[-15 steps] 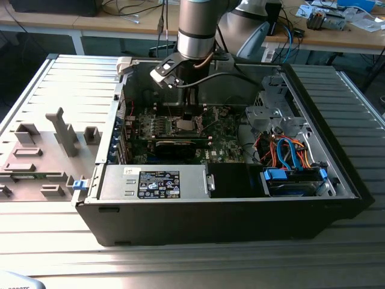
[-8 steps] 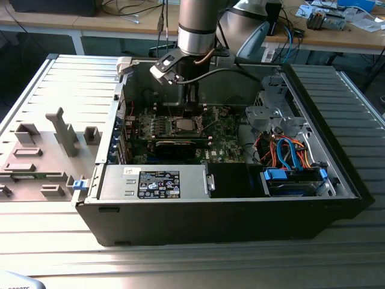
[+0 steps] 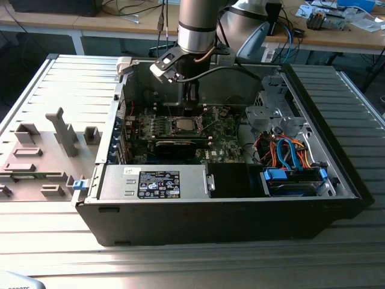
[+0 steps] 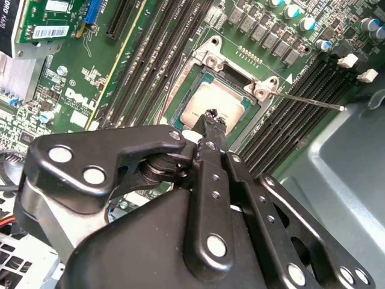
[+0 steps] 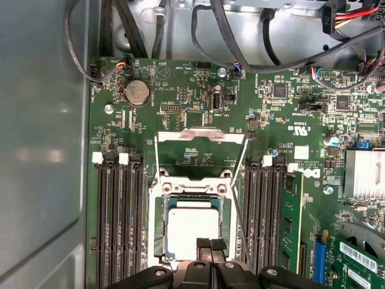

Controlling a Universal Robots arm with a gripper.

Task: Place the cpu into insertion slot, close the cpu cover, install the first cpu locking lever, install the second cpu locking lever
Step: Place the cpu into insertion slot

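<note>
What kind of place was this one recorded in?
Most likely a robotics lab or workshop. An open desktop computer case lies on a ribbed metal table under a robot arm, and cluttered wooden benches stand behind it.

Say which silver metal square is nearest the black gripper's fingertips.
The grey-silver cpu, seated right at the gripper; the windowed cpu cover stands flipped open, farther off.

Gripper [image 5: 210, 244] sits over one edge of the cpu [image 5: 191, 226] in both wrist views, so that side of the socket [image 5: 158, 232] is hidden. Gripper body's cropped too.
</note>
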